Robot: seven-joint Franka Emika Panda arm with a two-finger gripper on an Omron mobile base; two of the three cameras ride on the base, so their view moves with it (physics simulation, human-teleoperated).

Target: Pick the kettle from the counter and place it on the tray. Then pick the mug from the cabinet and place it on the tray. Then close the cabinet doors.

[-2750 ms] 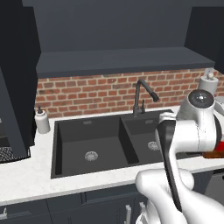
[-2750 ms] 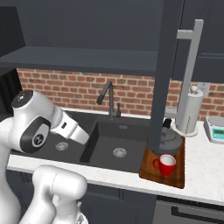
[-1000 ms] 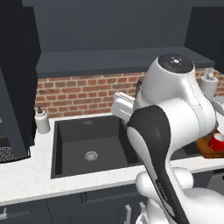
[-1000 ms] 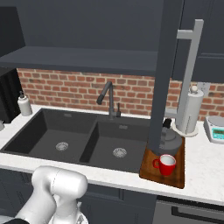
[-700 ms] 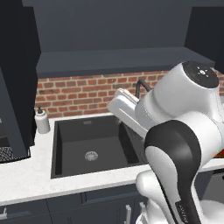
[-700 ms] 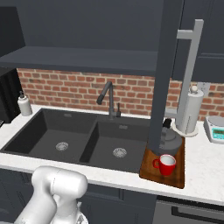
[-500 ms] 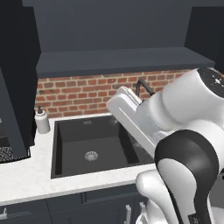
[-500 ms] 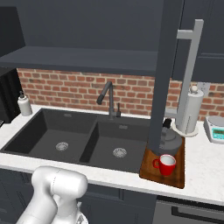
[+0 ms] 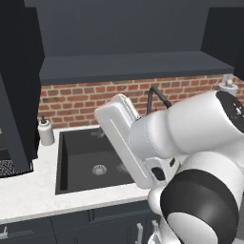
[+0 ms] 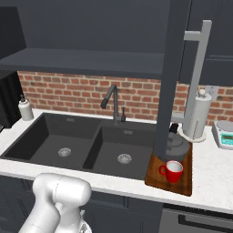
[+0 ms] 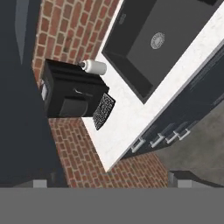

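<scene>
A: Which step is in hand?
B: The doors, I judge: the kettle and red mug sit on the tray, lower right of the right base view.
A: And the gripper?
B: Spread apart, empty (aimed at the far surface). Next it must reach the open cabinet door.

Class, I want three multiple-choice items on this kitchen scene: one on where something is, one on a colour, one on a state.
1. Where does the mug stand?
A. on the tray
B. in the sink
C. on the scale

2. What colour is the mug?
A. blue
B. red
C. green

3. How does the cabinet door above the tray stand?
A. shut
B. missing
C. open

Answers: 1 A, it sits on the wooden board beside the kettle. 2 B, red outside, white inside. 3 C, it juts out edge-on over the counter.
</scene>
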